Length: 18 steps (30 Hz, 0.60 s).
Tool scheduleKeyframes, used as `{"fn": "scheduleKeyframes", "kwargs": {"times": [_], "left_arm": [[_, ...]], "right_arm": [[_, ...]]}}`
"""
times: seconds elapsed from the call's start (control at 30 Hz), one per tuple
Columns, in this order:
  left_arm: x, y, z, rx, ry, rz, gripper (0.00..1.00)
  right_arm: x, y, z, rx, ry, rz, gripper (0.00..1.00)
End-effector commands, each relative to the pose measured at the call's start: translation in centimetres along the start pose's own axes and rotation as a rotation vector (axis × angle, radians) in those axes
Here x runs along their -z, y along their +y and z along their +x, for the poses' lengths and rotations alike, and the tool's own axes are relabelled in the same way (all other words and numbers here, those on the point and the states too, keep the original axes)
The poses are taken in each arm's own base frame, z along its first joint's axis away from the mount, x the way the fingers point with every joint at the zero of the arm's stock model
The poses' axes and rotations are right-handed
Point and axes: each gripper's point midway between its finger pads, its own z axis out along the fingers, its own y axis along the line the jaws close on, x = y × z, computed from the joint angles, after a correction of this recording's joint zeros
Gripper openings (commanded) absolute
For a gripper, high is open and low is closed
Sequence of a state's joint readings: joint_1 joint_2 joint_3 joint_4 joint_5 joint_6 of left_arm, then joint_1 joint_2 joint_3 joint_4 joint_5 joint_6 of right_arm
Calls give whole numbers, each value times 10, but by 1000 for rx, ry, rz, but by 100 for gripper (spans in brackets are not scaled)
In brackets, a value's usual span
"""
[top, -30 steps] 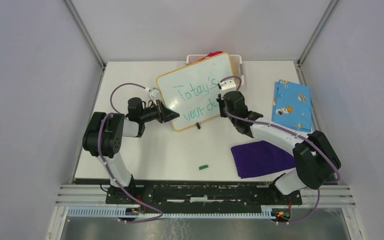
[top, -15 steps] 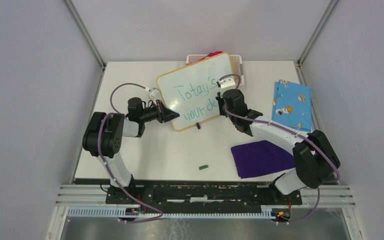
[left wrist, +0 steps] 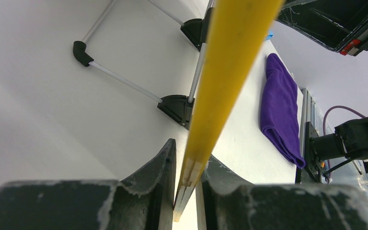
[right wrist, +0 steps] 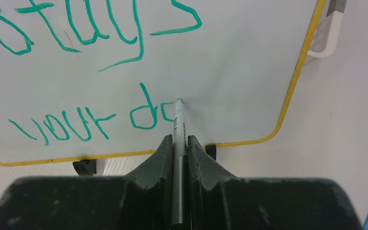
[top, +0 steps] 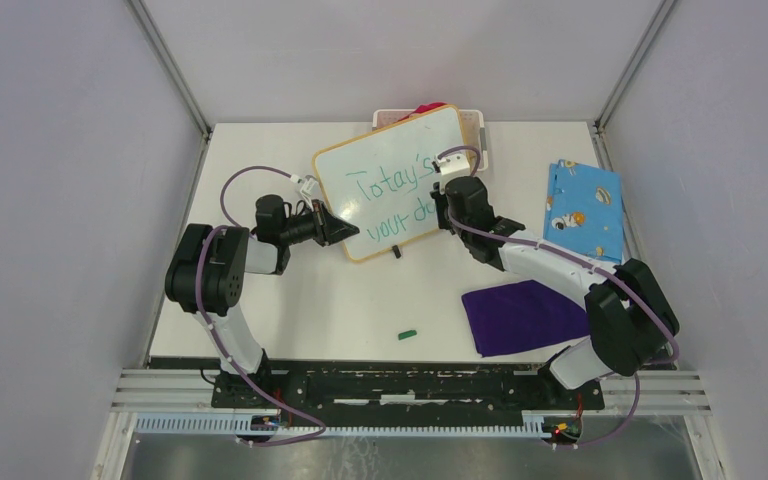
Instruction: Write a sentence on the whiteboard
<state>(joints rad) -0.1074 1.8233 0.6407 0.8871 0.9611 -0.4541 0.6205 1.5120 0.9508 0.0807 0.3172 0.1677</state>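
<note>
Scarcely anything is shifting since a second ago: right gripper (right wrist: 178, 140) is pinching the marker (right wrist: 178, 120), tip touching the whiteboard (right wrist: 239, 57) near the table's (top: 360, 300) far edge, left gripper (left wrist: 188, 158) is clamping its frame, and light, even pressure should be completing the sentence (top: 390, 203) legibly.

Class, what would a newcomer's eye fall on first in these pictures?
The green sentence on the propped whiteboard, mid-table toward the far edge, stands out first. The right gripper holds a marker at its second line; the left gripper clamps the board's yellow frame.
</note>
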Motion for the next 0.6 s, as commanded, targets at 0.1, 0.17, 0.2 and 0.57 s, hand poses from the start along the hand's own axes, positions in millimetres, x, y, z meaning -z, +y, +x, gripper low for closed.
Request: {"fn": "scheduleKeyframes", "kwargs": {"times": [0.1,0.17,0.2,0.57], "left_arm": [[-4,16,13,4,29,-66,26],[-4,15,13,4,30,-66,26],[-4,16,13,4,30,-66,26],[-4,15,13,4,31,-66,26]], "right_arm": [[-1,1,-6,-24,-37,-4,0],[-1,0,-3,-25,-33,-4,0],[0,0,-2,-23,-30,-3,0],[4,-5,13,-19,-13,9,0]]}}
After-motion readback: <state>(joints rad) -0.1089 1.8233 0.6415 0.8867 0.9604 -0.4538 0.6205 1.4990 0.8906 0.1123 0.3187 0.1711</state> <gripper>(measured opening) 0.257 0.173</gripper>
